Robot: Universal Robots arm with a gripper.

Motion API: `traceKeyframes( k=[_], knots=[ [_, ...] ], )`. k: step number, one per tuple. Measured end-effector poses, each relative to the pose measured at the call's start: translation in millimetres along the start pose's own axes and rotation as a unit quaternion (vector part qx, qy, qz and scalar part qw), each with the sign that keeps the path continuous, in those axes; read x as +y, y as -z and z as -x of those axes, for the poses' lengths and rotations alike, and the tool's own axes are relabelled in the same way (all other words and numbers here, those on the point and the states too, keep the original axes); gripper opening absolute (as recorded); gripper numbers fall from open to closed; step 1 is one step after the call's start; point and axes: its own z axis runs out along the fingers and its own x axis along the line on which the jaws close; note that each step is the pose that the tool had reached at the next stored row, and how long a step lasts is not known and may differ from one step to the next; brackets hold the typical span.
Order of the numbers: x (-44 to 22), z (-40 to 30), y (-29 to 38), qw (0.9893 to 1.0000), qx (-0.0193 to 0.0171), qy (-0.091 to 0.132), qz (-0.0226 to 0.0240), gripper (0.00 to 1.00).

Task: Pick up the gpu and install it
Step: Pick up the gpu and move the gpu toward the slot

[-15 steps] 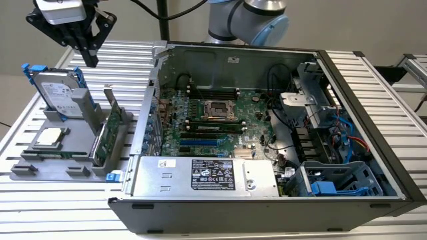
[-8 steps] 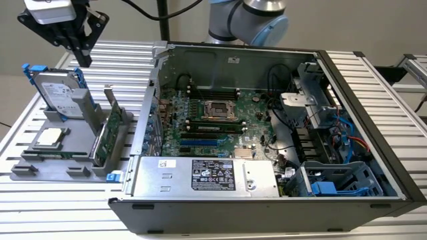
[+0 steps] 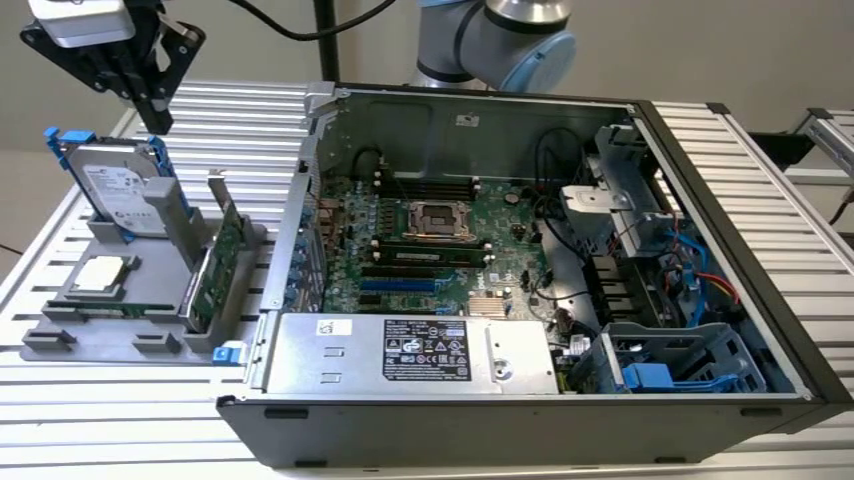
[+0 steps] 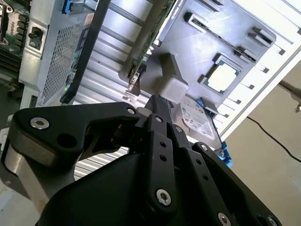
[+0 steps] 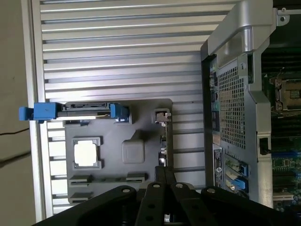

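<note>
The gpu point(image 3: 214, 270) is a thin green card standing on edge in a grey holder tray point(image 3: 100, 325), its silver bracket at the far end. It stands at the exterior view's left, just outside the open computer case point(image 3: 727, 210). My gripper point(image 3: 155, 118) hangs high above the tray's far end, black fingers shut together and holding nothing. In both wrist views the gripper point(image 4: 158, 101) point(image 5: 162, 170) points down toward the gpu point(image 4: 150, 35) point(image 5: 163, 141), well clear of it.
A silver hard drive with blue rails point(image 3: 120, 185) stands upright in the same tray, beside a processor chip point(image 3: 104, 275). Inside the case lie the motherboard point(image 3: 427, 240) and a silver power supply point(image 3: 400, 350). Everything rests on a slatted metal table point(image 3: 80, 400).
</note>
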Motion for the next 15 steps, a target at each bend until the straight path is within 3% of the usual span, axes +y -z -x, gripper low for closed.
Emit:
traceKeyframes(
  k=[7, 15],
  knots=[
    [-0.7, -0.2, 0.1, 1.0, 0.0, 0.0, 0.0, 0.0],
    [-8.7, 0.5, 0.5, 1.0, 0.0, 0.0, 0.0, 0.0]
  ],
)
